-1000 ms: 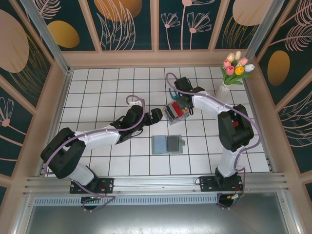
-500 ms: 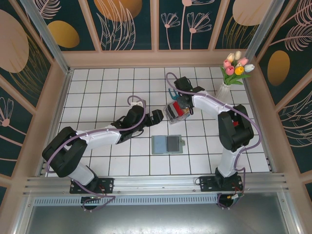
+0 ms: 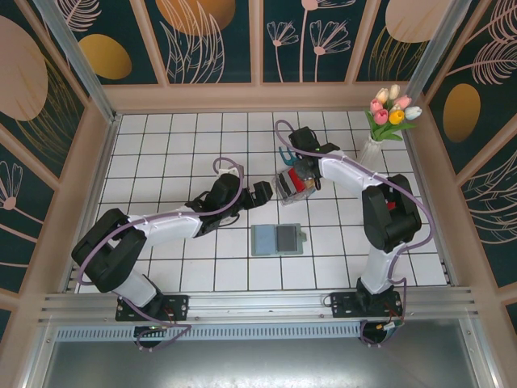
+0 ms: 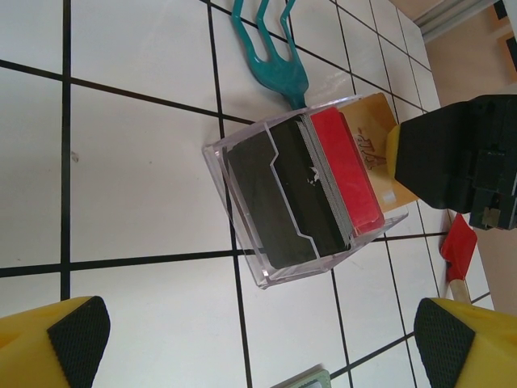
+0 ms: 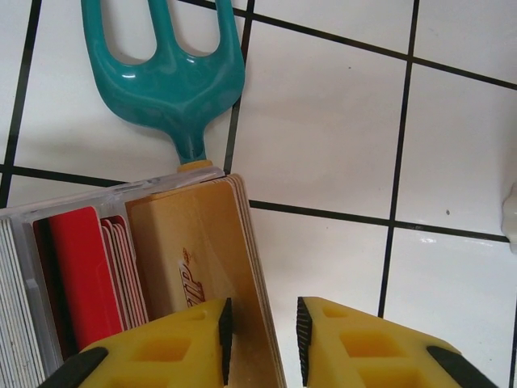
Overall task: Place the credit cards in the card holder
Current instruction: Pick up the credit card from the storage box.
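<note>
The credit cards stand upright in a clear rack (image 3: 292, 185): black ones (image 4: 283, 198), red ones (image 4: 347, 174), and a yellow-orange stack (image 5: 210, 250) at the end. My right gripper (image 5: 261, 335) straddles the top edge of the yellow-orange stack. Its left pad is against the card face, while a narrow gap remains at its right pad. The card holder (image 3: 277, 239) lies open and flat on the tiles nearer the arm bases. My left gripper (image 4: 262, 339) hovers wide open just short of the rack, holding nothing.
A teal hand fork (image 5: 174, 81) lies right behind the rack, touching it. A red trowel blade (image 4: 459, 246) lies to the rack's right. A vase of tulips (image 3: 386, 117) stands at the back right by the wall.
The right gripper's jaws have narrowed around the yellow-orange cards. The left arm has crept slightly towards the rack.
</note>
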